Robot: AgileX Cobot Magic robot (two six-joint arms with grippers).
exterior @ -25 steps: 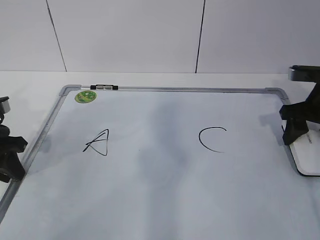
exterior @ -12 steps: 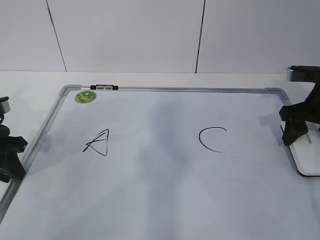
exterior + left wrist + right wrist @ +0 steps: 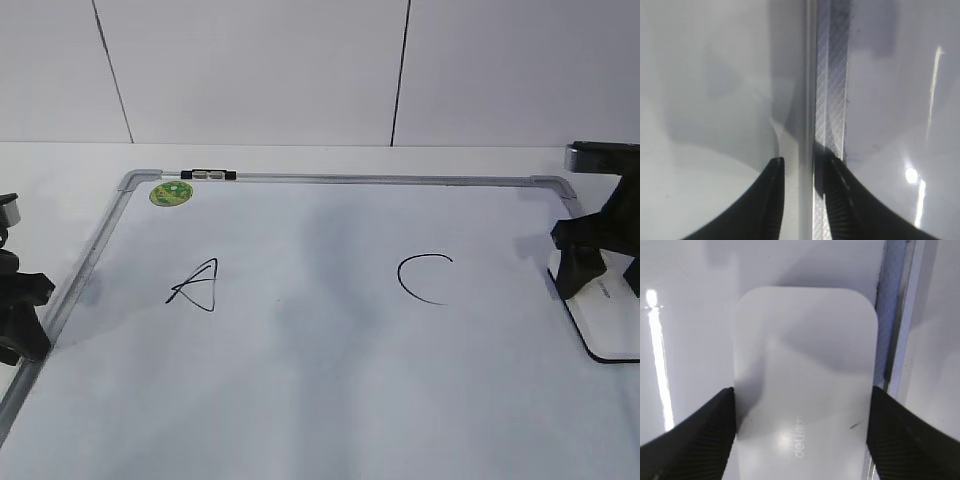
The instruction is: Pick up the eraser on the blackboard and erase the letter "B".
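The blackboard (image 3: 380, 180) is a white board with a silver frame lying flat on the table. A black "A" (image 3: 197, 287) and a black "C" (image 3: 422, 278) are on it. No letter "B" shows; only a faint grey smear (image 3: 320, 300) lies between them. The white eraser (image 3: 612, 318) sits at the board's right edge. My right gripper (image 3: 600, 288) is shut on its two long sides. In the right wrist view the eraser (image 3: 805, 365) fills the gap between the fingers of that gripper (image 3: 802, 405). My left gripper (image 3: 20, 320) hangs over the board's left frame, partly open and empty.
A round green sticker (image 3: 171, 193) and a small black clip (image 3: 210, 175) sit at the board's far left corner. In the left wrist view the frame strip (image 3: 832, 100) runs between the left gripper's (image 3: 802, 167) fingers. The board's right frame (image 3: 895, 315) lies beside the eraser.
My right gripper has moved a little to the left with the eraser between its fingers, further onto the board. The left arm has not moved.
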